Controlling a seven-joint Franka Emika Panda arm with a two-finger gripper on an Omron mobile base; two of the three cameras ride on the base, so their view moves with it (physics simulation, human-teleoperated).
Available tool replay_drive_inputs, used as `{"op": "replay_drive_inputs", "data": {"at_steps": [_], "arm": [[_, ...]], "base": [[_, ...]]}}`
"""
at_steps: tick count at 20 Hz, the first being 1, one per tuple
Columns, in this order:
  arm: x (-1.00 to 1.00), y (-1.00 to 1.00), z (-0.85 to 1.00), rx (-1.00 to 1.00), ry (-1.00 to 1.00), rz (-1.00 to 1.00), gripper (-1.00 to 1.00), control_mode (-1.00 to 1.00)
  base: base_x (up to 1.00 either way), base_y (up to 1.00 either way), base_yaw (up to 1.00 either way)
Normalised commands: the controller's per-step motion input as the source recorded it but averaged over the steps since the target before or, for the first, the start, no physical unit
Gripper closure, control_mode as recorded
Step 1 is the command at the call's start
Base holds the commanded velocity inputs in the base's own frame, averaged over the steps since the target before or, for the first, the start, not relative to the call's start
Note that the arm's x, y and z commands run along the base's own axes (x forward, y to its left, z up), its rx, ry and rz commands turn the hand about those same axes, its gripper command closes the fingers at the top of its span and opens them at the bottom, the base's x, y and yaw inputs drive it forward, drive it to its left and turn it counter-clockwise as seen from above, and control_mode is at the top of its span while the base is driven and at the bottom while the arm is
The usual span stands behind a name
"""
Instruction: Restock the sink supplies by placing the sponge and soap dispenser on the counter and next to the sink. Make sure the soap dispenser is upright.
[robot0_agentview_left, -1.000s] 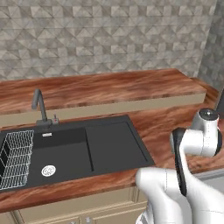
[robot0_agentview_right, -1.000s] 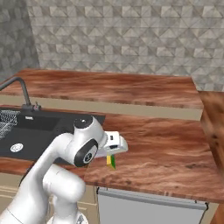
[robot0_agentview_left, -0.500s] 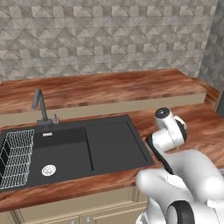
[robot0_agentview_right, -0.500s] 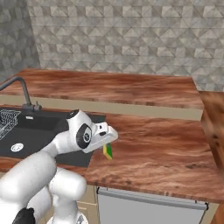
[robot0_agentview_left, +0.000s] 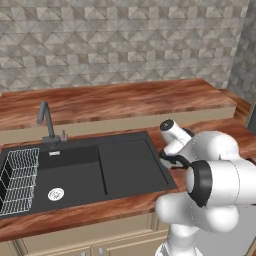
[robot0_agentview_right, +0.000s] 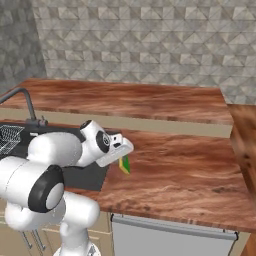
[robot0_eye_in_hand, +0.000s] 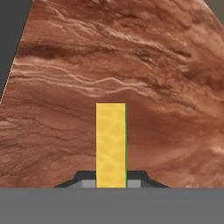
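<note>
Left of the arm, the sink (robot0_agentview_left: 100, 170) sits sunk into the counter (robot0_agentview_right: 180, 170); its left basin holds a wire rack (robot0_agentview_left: 17, 180) and a round drain, while the right basin looks bare. A gooseneck faucet (robot0_agentview_left: 45, 120) stands at the sink's back edge. Just past the sink's right rim, the gripper (robot0_eye_in_hand: 111, 183) hangs low over the wood, jaws clamped on the sponge (robot0_eye_in_hand: 111, 144), a yellow slab with a green face along one side. From the right base view the sponge (robot0_agentview_right: 124, 164) seems just clear of the counter, though contact is hard to judge. Bare wood stretches right of it toward the raised back ledge (robot0_agentview_right: 165, 125) and a side run (robot0_agentview_right: 245, 145).
</note>
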Motion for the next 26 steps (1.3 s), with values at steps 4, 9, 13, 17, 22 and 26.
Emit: {"op": "replay_drive_inputs", "data": {"at_steps": [4,9,13,17,22,26], "arm": [[0.54,0.17,-0.22,0.0,0.0,0.0,1.0,-1.0],[0.62,0.08,-0.39,0.0,0.0,0.0,1.0,-1.0],[0.49,0.12,-0.58,-0.01,0.0,-0.01,1.0,-1.0],[0.47,0.13,-0.6,-0.02,0.0,-0.01,1.0,-1.0],[0.18,0.25,-0.38,0.0,0.0,0.0,1.0,-1.0],[-0.04,0.41,-0.17,0.0,0.0,-0.01,-1.0,-1.0]], "base": [[0.0,0.0,0.0],[0.0,0.0,0.0],[0.0,0.0,0.0],[0.0,0.0,0.0],[0.0,0.0,0.0],[0.0,0.0,0.0]]}}
